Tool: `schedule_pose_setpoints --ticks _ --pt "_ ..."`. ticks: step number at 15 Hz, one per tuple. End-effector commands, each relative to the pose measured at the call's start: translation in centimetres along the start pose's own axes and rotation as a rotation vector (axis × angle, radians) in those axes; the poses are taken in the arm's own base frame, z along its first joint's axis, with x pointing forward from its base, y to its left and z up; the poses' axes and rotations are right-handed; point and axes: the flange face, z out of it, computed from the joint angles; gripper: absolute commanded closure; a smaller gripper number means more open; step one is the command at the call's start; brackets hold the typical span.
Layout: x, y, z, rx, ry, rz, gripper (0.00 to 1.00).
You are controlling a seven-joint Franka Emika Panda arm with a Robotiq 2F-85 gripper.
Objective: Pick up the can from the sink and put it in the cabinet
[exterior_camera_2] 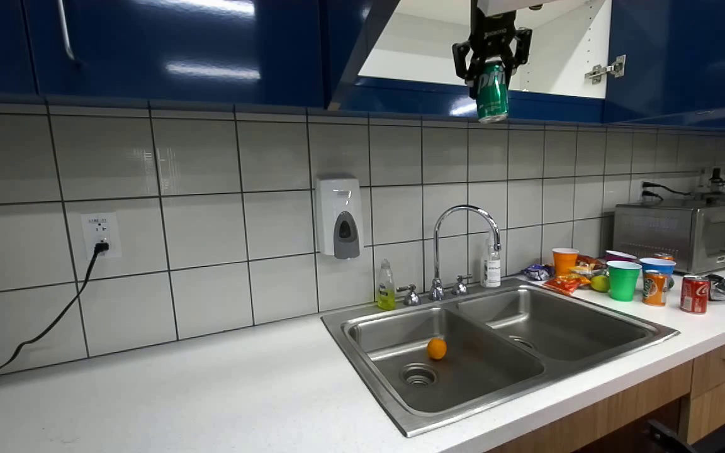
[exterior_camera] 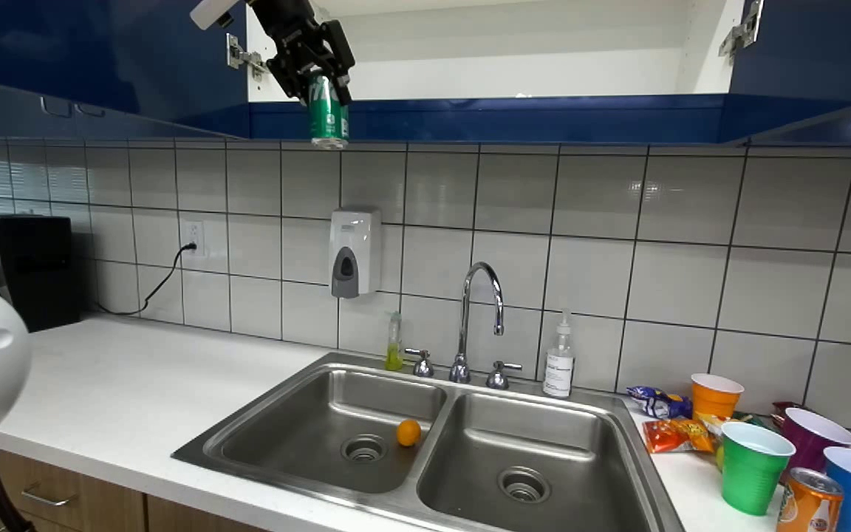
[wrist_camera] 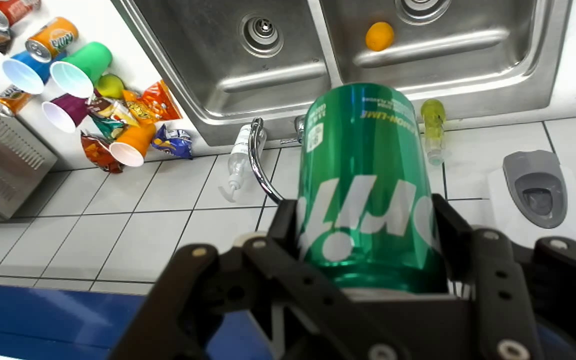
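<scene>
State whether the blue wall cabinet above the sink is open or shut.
Open: the blue wall cabinet shows its white interior in both exterior views, and its doors stand swung out on exposed hinges.

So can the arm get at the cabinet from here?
Likely yes: the cabinet stands open, but the green can in the jaws seems too low to clear the blue lip, so lift first.

Four cans [wrist_camera: 365, 190], four cups [exterior_camera_2: 623, 280], two basins [exterior_camera: 285, 443]
</scene>
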Motion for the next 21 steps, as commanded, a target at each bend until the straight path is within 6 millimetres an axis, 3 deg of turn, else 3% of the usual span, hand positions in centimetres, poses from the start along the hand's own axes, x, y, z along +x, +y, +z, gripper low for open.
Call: schedule_pose_setpoints --ticks 1,5,6,12,21 --pt "0.1 0.0 -0.1 0.000 -0.001 0.000 0.35" --pt "0.1 0.0 -0.1 0.000 -0.001 0.000 0.35" --pt "0.3 0.1 -0.1 0.002 -0.001 0.002 0.60" --pt "1.6 0.7 -0.3 -0.002 0.020 0.004 0.60" --pt "4.5 1.7 -3.2 0.015 0.089 0.028 0.60"
